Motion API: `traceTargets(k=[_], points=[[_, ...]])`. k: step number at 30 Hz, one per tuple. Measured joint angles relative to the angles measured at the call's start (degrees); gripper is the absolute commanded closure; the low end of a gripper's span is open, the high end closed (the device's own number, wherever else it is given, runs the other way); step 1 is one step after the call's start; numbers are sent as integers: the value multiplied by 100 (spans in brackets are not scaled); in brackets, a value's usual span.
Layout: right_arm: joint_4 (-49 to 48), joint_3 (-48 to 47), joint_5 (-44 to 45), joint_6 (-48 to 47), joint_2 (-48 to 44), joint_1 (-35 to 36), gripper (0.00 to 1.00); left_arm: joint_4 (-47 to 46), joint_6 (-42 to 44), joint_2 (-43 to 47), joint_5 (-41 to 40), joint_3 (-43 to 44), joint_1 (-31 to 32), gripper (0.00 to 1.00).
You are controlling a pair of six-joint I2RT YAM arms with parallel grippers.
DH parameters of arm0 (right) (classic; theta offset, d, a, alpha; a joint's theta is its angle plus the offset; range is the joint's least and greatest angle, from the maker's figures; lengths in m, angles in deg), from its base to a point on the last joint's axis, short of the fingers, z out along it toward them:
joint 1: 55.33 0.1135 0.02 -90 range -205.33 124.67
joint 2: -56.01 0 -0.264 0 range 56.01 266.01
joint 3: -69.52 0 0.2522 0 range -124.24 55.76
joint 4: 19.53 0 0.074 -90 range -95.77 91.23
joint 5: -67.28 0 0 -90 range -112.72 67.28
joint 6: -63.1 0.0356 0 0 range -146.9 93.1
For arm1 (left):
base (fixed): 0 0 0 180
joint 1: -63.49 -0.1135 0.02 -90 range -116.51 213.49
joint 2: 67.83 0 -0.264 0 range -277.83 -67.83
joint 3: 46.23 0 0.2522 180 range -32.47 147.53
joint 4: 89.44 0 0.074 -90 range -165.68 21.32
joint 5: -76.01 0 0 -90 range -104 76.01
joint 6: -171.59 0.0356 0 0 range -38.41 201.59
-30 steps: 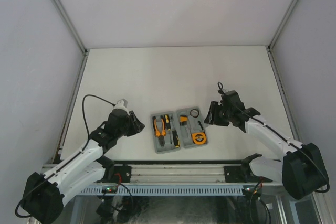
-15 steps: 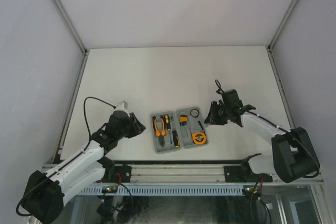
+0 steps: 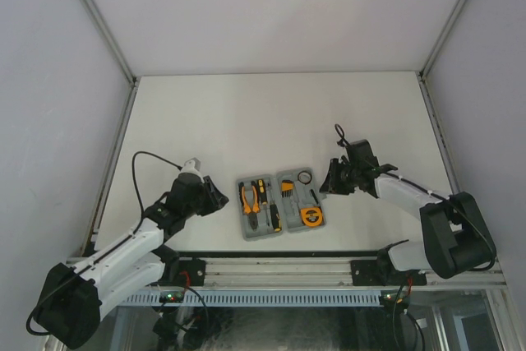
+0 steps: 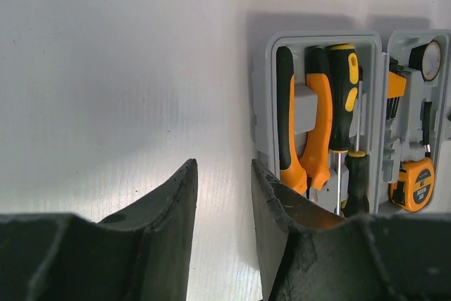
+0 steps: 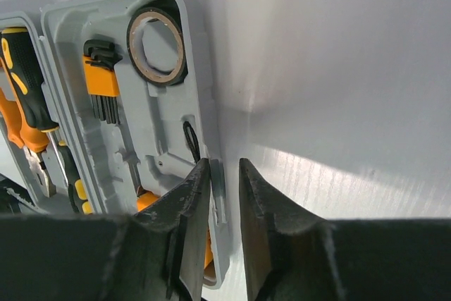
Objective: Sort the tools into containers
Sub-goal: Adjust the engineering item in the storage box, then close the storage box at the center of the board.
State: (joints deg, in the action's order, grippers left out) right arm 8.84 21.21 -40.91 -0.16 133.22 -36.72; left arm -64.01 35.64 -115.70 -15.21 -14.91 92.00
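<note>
The left gripper (image 4: 223,168) hung low over the bare table (image 4: 106,68), its jaws a narrow gap apart with nothing between them. Just to the right of those jaws and ahead of them lay the open grey case (image 4: 320,35). Its nearer half held the orange-handled pliers (image 4: 320,125) and two yellow-and-black screwdrivers (image 4: 344,89), and the far half held the orange tape measure (image 4: 414,185).

The right gripper (image 5: 223,167) sat at the case's opposite edge. Its jaws were narrow, one finger over the inside of the tray and the other outside, with the right rim in the gap. Whether they pinched the rim could not be told. Ahead and to the left of those jaws lay the hex-key set (image 5: 99,79) and a black ring (image 5: 156,46), each in its moulded pocket.
</note>
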Motion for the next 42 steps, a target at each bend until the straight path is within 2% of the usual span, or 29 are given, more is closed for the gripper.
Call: traceTargets(k=[7,17,23,33,42], points=[[-122,0,-170,-39,59,-15,100,0,-9,0,-2,-2,0,58],[-208,59,-181,50,42,-22,100,-90,-66,-96,22,-70,-11,55],[-308,271,-74,332,-179,42,100,-208,-52,-308,166,-68,-339,54],[-249,651,352,896,-750,407,100,-898,68,-667,1152,-70,-387,49],[-334,675,332,1075,-726,444,100,-1469,105,-739,1513,-326,-306,47]])
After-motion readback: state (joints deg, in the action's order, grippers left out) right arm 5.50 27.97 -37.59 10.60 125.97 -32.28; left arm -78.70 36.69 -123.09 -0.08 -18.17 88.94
